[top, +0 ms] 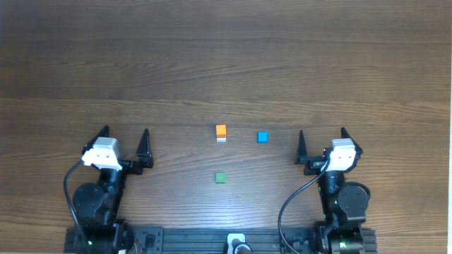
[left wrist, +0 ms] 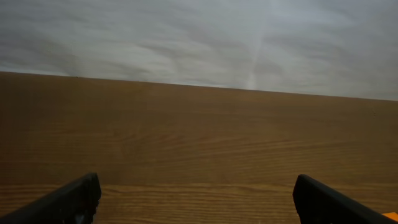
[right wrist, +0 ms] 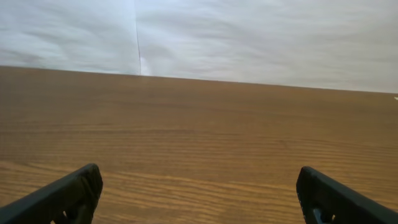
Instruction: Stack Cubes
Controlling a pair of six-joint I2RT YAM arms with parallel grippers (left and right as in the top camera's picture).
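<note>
Plain wood table [top: 226,63]. Left gripper [top: 126,134] and right gripper [top: 322,134] wide open, empty. Probably best: approach blue cube [top: 263,137] square-on, seat centered on orange cube [top: 221,130].

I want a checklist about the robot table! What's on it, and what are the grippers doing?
Surface: wooden table, brown grain, bare around the cubes.
Job's things: orange cube, seemingly sitting on a white cube; blue cube apart, toward the right arm's side; green cube alone, nearer the arm bases.
Clutter: nothing seen.
Grippers: left gripper and right gripper are both open, hold nothing and are away from the cubes.
Cables: a black cable loops beside each arm base.
Surroundings: pale wall beyond the table's far edge.
</note>
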